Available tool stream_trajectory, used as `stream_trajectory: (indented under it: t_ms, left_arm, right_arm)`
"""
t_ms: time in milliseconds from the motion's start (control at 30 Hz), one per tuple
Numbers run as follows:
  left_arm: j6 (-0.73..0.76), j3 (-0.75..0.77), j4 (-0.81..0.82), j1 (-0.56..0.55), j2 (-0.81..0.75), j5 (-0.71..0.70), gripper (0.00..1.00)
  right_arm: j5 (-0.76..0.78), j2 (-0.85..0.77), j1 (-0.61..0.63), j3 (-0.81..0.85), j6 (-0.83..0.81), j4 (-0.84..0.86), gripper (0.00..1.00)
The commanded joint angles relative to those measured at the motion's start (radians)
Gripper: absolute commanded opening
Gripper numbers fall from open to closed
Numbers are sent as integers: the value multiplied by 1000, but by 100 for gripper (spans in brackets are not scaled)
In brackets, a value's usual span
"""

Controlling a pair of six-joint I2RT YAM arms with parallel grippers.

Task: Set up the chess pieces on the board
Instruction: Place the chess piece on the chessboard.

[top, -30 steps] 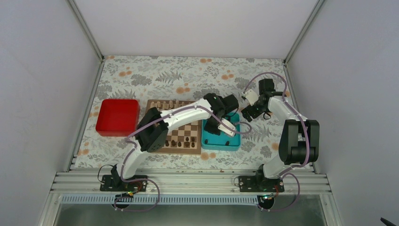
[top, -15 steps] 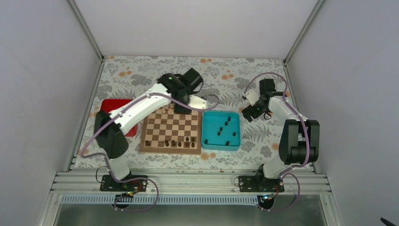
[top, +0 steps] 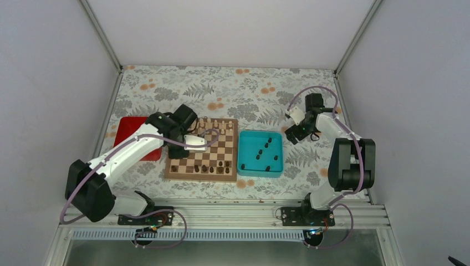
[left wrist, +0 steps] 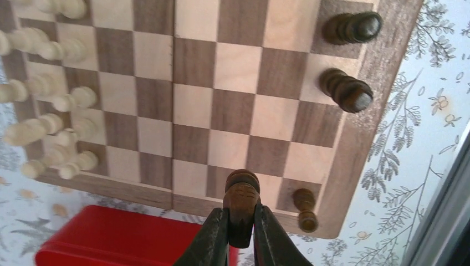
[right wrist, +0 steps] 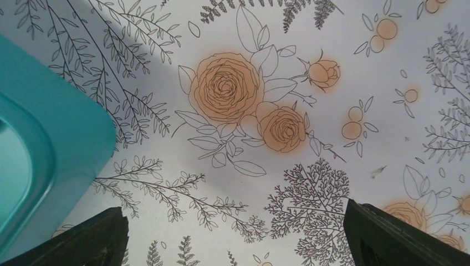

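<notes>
- Step in hand: placing one dark piece on the board. The left gripper point(left wrist: 241, 224) is clamped on a small dark brown turned-wood chess piece point(left wrist: 241, 199), pinched at its upper half with the base poking past the tips.
- The held piece hangs at the left edge of the square wooden chessboard with light and dark brown checks and a tan border point(left wrist: 354, 166), close to the near-left corner. It does not touch the wood.
- A small dark pawn-like piece point(left wrist: 306, 209) stands just beside it at that corner. Two bigger dark pieces point(left wrist: 348, 91) stand further along the near row.
- Pale cream chess pieces point(left wrist: 52, 105) line the two far rows.
- Several loose dark pieces point(top: 260, 152) lie in the teal plastic tray point(top: 259, 173) just right of the board, so the dark side looks well short of done.
- A red plastic tray point(top: 126, 128) sits just left of the board, partly under the left arm.
- The right gripper point(right wrist: 235, 235) has its fingers wide apart and holds nothing. It hovers over the floral tablecloth point(right wrist: 233, 94) beside a corner of the teal tray.
- Next move, as a judgement:
  - Bring the piece upright over the middle of its home square in the near rows, clear of the corner pawn.
  - Set it down, part the fingers, and lift straight up so it does not tip.
  - Then go to the teal tray for another.
</notes>
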Motion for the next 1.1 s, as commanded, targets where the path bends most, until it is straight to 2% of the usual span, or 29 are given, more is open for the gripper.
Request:
stream_trajectory:
  t_ms: [0, 433, 1067]
  left_arm:
    - [-30, -74, 39, 5, -54, 62, 6]
    - [-49, -250, 127, 5, -80, 97, 6]
    - [-41, -289, 144, 6, -37, 71, 6]
  right_arm:
    - [8, 22, -15, 10, -1, -3, 100]
    - [3, 27, -37, 7, -1, 6, 100]
    - [20, 39, -41, 0, -2, 13, 100]
